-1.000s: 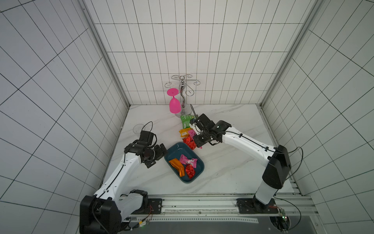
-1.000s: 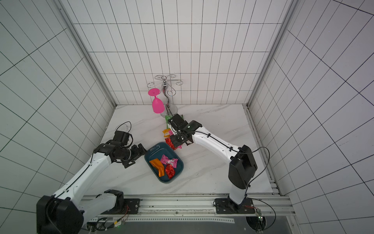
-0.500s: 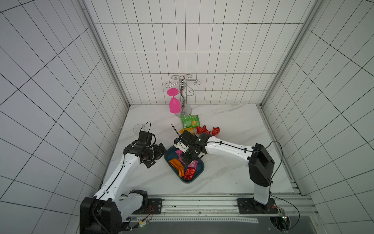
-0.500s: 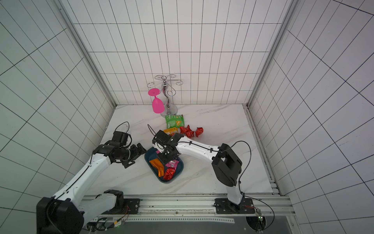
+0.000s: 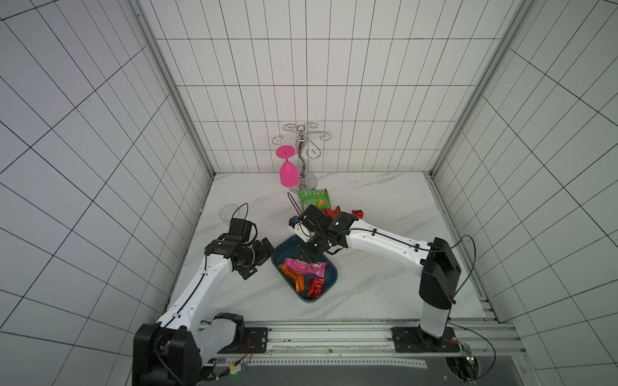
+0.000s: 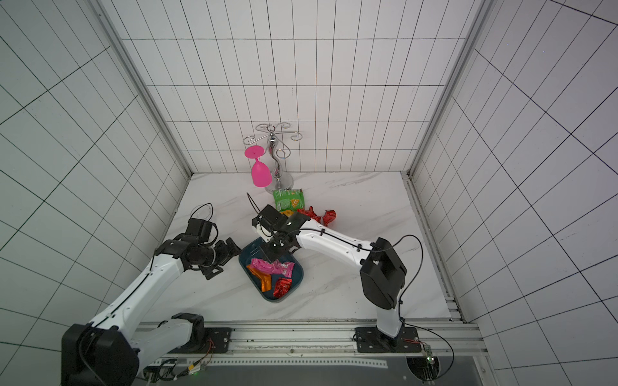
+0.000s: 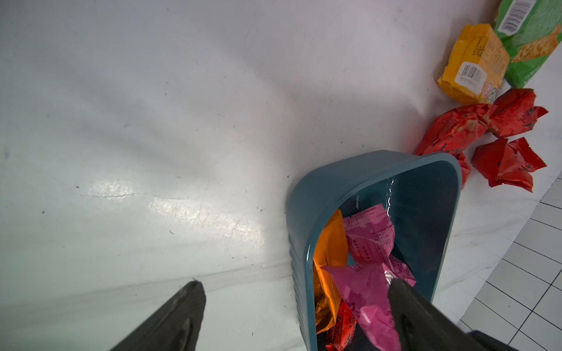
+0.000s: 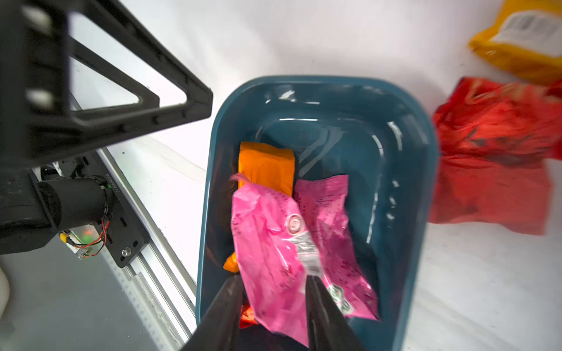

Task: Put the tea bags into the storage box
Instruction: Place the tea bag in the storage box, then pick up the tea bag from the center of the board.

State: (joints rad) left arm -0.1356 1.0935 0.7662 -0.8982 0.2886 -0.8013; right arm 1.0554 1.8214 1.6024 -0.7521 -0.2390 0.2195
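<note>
Sachet (image 8: 267, 237), pink, in storage box (image 8: 409, 194) between parted right jaws; left jaws parted.

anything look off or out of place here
One odd one out: a green snack packet lies right next to the yellow tea bag and near the red tea bags, just in front of the rack. It is larger than they are and looks like no tea bag. Nothing looks spilled or broken.

No word or number reads clearly: barcode labels sit on the yellow sachet (image 7: 474, 63) and green packet (image 7: 529, 39), well beyond the left gripper (image 7: 295, 284), and the pink sachet (image 8: 273, 231) at the right gripper (image 8: 273, 278) bears blurred print.
</note>
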